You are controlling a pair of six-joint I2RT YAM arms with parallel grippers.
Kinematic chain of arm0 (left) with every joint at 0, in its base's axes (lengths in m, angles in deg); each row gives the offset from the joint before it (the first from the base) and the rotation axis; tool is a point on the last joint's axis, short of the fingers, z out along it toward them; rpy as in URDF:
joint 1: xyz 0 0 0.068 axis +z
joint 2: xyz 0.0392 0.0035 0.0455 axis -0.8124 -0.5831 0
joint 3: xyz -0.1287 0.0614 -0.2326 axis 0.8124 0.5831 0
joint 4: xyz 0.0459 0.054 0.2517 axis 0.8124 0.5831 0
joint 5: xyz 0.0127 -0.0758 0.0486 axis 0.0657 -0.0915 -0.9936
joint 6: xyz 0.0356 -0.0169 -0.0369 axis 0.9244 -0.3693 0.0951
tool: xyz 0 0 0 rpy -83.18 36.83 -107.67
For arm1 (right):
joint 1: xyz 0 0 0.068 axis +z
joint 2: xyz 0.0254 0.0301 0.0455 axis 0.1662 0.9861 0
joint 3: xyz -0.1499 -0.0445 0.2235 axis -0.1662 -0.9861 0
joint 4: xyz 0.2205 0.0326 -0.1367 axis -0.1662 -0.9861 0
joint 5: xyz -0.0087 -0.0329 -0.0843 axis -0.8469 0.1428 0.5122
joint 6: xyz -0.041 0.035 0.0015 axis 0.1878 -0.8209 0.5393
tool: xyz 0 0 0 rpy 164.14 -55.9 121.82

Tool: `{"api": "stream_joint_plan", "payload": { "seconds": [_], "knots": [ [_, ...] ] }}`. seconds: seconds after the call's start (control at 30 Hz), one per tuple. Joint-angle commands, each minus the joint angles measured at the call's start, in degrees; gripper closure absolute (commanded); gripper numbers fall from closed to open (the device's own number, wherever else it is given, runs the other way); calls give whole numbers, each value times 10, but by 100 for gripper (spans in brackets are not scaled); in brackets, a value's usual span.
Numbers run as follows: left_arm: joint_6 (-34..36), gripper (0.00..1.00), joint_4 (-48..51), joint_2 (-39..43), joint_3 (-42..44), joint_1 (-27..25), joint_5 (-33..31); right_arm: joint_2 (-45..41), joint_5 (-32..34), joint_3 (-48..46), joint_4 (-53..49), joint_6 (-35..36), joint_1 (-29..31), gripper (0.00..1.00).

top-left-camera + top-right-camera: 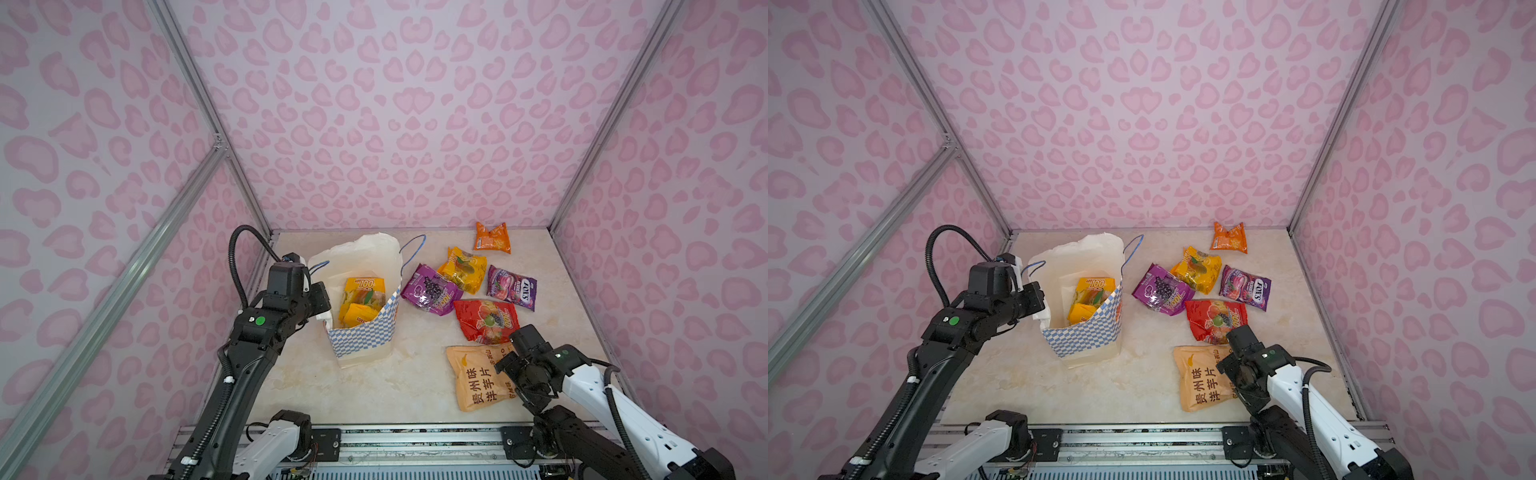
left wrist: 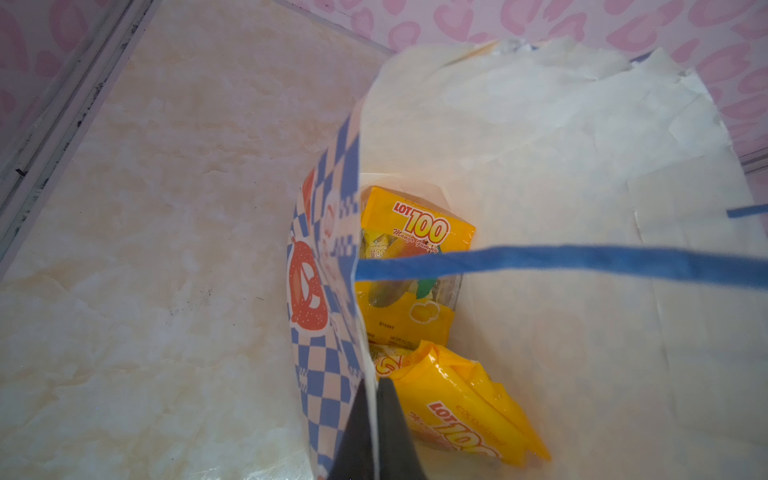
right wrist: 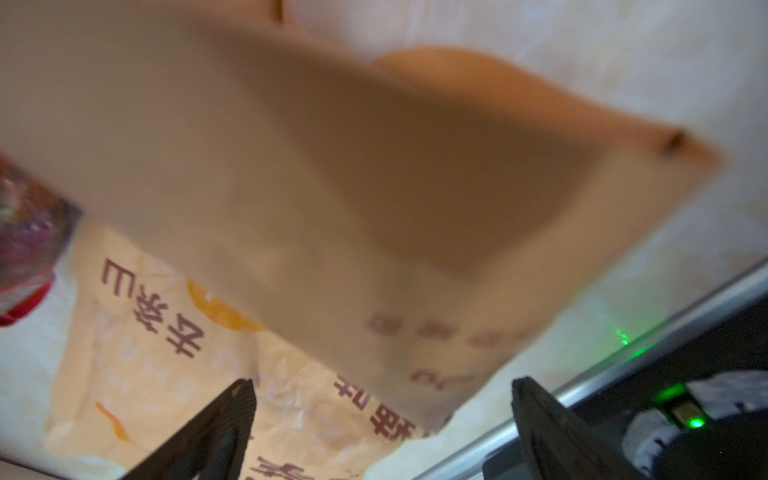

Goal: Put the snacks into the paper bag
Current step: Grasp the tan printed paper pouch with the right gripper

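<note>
Presently the left end effector (image 2: 376, 388) is clamped on the rim of the paper bag (image 1: 365, 336) at centre frame, two yellow packets (image 1: 362, 293) inside, while the right end effector (image 3: 382, 386), jaws apart, hovers over the large pale-orange packet (image 1: 473, 382) at lower right, which apparently needs gripping next.

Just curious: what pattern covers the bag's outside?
Blue-and-white checks on the paper bag, left wrist view.

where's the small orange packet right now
In both top views the small orange packet lies far right, near the back wall, just beyond the loose yellow packet.
</note>
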Motion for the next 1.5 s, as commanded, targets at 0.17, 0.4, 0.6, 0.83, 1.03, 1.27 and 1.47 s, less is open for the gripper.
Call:
{"api": "stream_joint_plan", "payload": {
  "seconds": [0.17,0.4,0.6,0.83,1.03,1.27,1.47],
  "knots": [
    [4,97,-28,-2,0,6,-10,-25,50,-30,141,-43,29,2],
    [4,97,-30,3,1,8,-5,-87,125,-38,246,-9,28,4],
    [4,97,-32,0,2,8,2,-84,148,-24,311,26,27,6],
    [5,97,-32,1,2,8,1,-51,123,-68,319,-15,24,5],
    [4,97,-32,-2,2,9,5,-92,144,-85,269,-31,23,5],
    [4,97,-33,-2,2,10,5,-69,118,-127,324,-34,21,4],
    [4,97,-33,-3,2,10,7,-14,92,-144,443,-17,20,6]
  ]
}}
